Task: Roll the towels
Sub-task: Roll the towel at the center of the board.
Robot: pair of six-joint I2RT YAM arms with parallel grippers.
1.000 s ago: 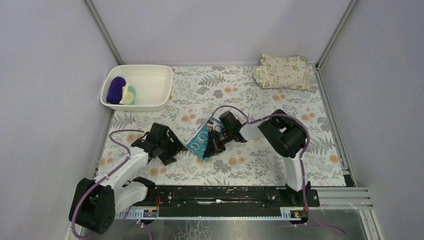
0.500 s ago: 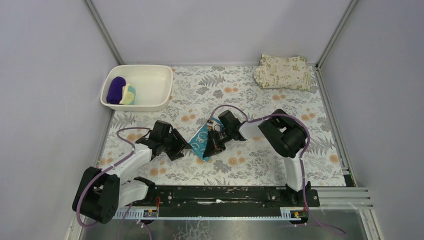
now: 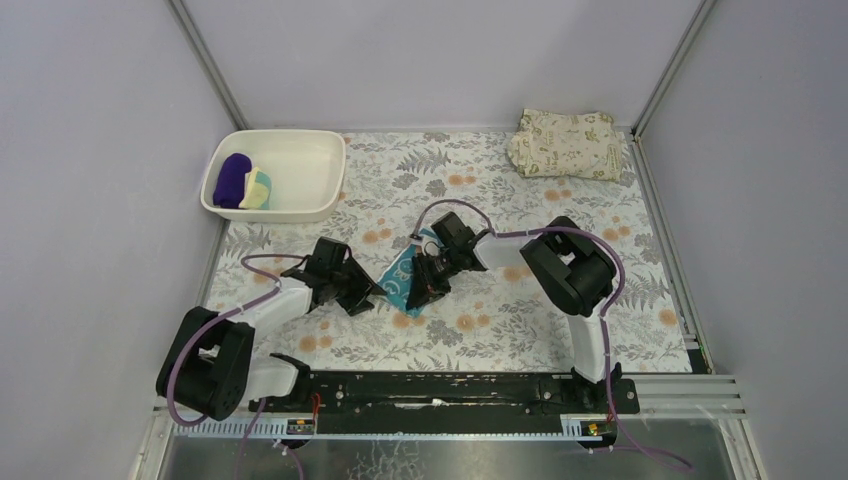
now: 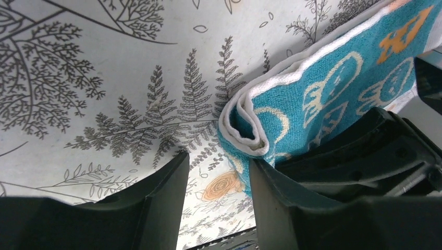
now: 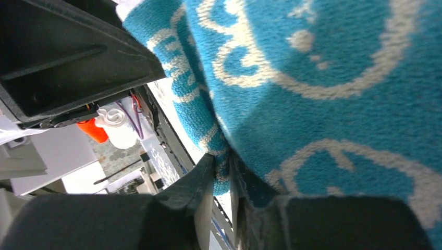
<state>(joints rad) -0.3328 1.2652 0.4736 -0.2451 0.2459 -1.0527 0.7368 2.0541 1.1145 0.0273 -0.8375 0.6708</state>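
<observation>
The teal towel with white swirls [image 3: 402,279] lies mid-table, partly rolled. In the left wrist view its rolled end [image 4: 250,125] sits just beyond my open left gripper [image 4: 216,172], whose right finger touches it. My left gripper [image 3: 368,295] is at the towel's left side. My right gripper [image 3: 420,285] is slightly open at the towel's edge [image 5: 224,156], the cloth between its fingers. The purple towel [image 3: 232,178] and the pale yellow towel [image 3: 258,188] lie rolled in the white tub [image 3: 300,205].
A beige leaf-printed folded cloth [image 3: 565,143] lies at the back right corner. The white tub stands at the back left. The table has a floral cover [image 3: 480,330]. Grey walls enclose three sides.
My left gripper has moved right and forward up to the teal towel's left end. My right gripper, at the towel's edge, has opened slightly.
</observation>
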